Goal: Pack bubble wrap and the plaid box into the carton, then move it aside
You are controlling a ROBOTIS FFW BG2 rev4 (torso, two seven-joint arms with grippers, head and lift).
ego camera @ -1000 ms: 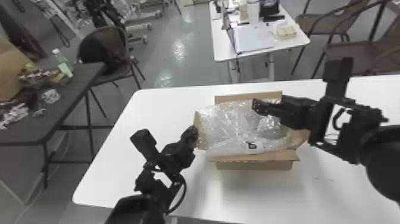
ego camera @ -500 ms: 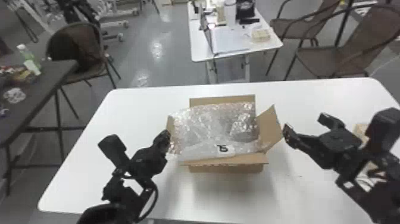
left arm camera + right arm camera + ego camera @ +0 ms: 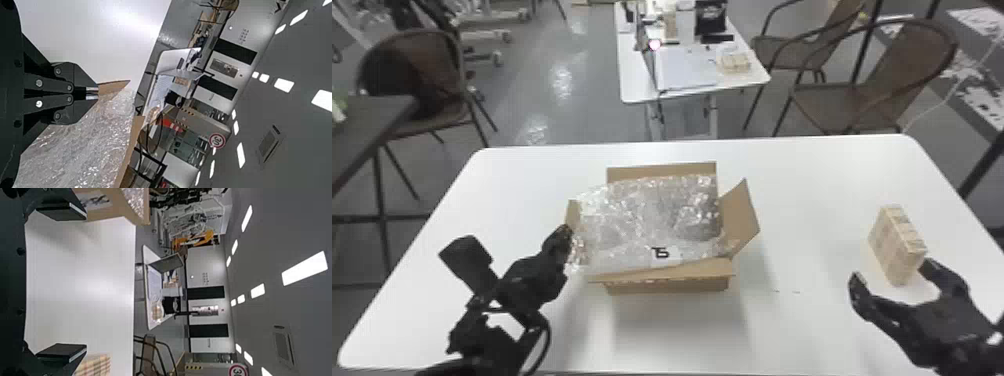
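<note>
Head view: a brown, round-backed chair (image 3: 412, 65) stands on the floor, left of and behind the carton. The left tool (image 3: 568, 234) is at the carton's left flap (image 3: 573, 212), and the left wrist view shows its two flat black fingers brought together, tips right at the cardboard; whether they pinch it, I cannot tell. Next comes the carton itself, an open brown cardboard box (image 3: 672, 286) on the smooth white surface (image 3: 812, 190). Clear, crinkled bubble wrap (image 3: 647, 215) fills its opening and bulges over the left side. Behind the carton, a smaller white table (image 3: 692, 70) stands apart. The carton's right flap (image 3: 739, 217) tilts up and outward. Well apart to the carton's right, the right tool (image 3: 891, 271) has its fingers spread wide, holding nothing. The pale beige plaid box (image 3: 897, 247), a flat block, stands on edge on the surface, right of and outside the carton, near the tool's right finger; I cannot tell whether they touch.
</note>
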